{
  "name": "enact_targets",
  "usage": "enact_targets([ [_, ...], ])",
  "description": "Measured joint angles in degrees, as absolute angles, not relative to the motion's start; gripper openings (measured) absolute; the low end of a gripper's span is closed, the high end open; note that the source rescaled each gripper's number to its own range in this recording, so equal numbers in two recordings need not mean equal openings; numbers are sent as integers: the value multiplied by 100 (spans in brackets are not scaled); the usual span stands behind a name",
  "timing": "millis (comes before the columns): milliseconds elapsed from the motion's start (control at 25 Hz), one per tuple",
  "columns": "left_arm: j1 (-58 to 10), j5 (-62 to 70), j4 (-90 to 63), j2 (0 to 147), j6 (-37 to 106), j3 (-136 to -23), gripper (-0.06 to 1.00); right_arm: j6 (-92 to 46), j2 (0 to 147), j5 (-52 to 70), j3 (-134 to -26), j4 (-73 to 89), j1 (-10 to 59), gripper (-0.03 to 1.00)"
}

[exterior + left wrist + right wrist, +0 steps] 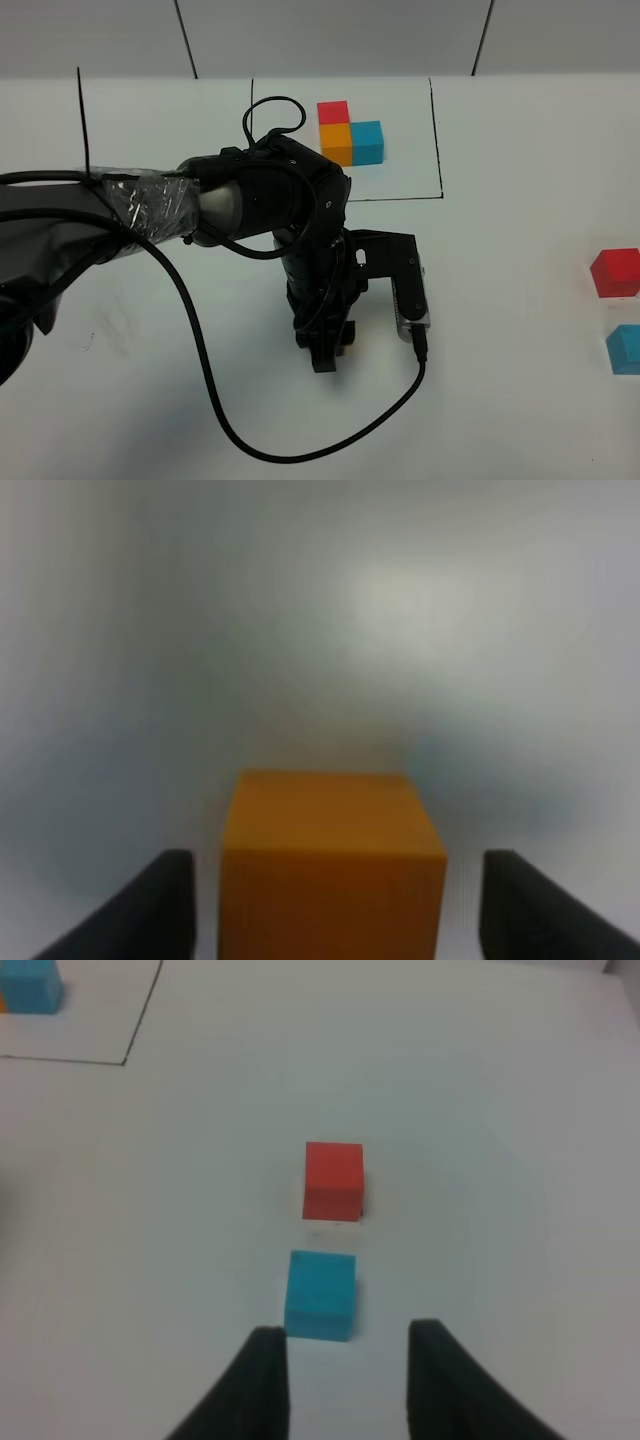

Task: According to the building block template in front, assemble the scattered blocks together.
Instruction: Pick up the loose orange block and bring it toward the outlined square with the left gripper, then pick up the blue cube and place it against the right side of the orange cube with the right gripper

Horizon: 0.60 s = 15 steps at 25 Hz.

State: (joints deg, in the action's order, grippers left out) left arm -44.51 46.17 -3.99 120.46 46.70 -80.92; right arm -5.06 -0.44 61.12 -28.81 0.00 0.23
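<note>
Your left gripper [335, 900] straddles one block [332, 865] on the table [520, 400], a jaw either side, apart from it. Two more blocks [333, 1180] sit just ahead of your right gripper [345, 1380].

We see the orange cube [332, 865] between the left jaws with gaps either side, blue cube [320, 1295] just ahead of the right jaws, red cube [333, 1180] beyond it, framed template [350, 130] far off.

A white table [520, 330] is seen filling most of the high view, matte and evenly lit. A thin black cable-tie end sticks up from the left arm towards the far left. Beyond the far edge, a pale grey wall [340, 35] is seen, crossed by two slanted dark seams [186, 38], one left of centre and one towards the right
</note>
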Motion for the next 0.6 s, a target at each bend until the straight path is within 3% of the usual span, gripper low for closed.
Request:
enact_targets([
  [80, -4457, 4622, -399, 12039, 4670, -8098, 77, -506, -44, 6112, -2881, 0, 23, 0],
  [160, -4457, 4639, -399, 11952, 4675, -8098, 95, -506, -44, 6112, -2881, 0, 23, 0],
  [240, -4457, 4711, -392, 11725, 4675, -8098, 100, -506, -44, 6112, -2881, 0, 23, 0],
  [440, -4463, 5195, -69, 10693, 4576, -8104, 100, -506, -44, 6112, -2881, 0, 23, 0],
  [600, -4463, 6183, 837, 9764, 4001, -8114, 94, -506, -44, 6112, -2881, 0, 23, 0],
])
